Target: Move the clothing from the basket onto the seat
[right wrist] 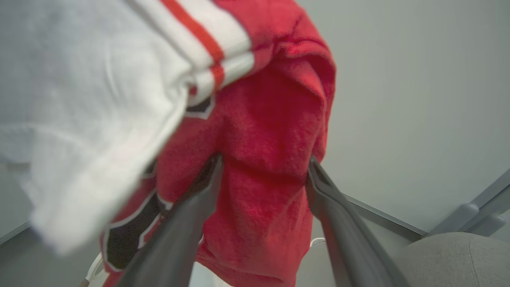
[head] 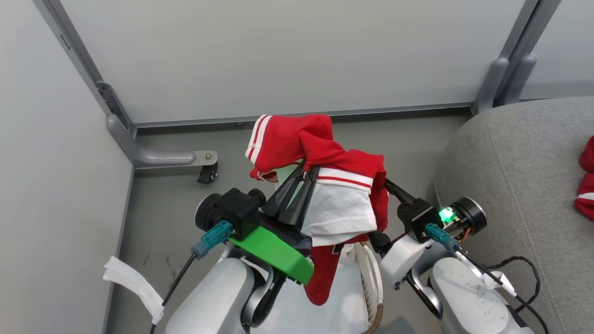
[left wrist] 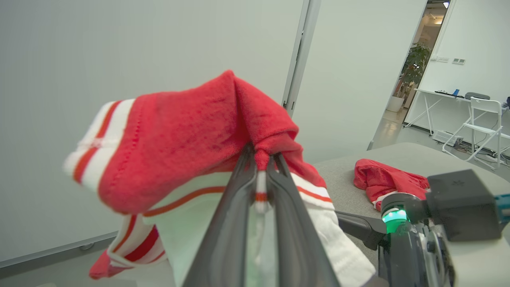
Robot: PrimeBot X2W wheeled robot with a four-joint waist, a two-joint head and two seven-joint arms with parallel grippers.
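A red garment (head: 297, 139) with white stripe trim and a white panel hangs in the air above the basket (head: 369, 273), whose brown rim shows at the bottom. My left gripper (head: 310, 170) is shut on its upper fold; the left wrist view shows the cloth (left wrist: 187, 135) pinched between the closed fingers (left wrist: 235, 199). My right gripper (right wrist: 265, 161) stands open just to the right, its spread fingers (right wrist: 322, 187) on either side of the hanging red cloth (right wrist: 263, 119). A second red garment (head: 587, 181) lies on the grey seat (head: 510, 157) at the right.
Grey partition walls close off the back and left, with a castor foot (head: 206, 174) on the floor. A white cloth strip (head: 132, 280) lies at the lower left. Black cables (head: 524, 273) trail over the seat's near edge beside my right arm.
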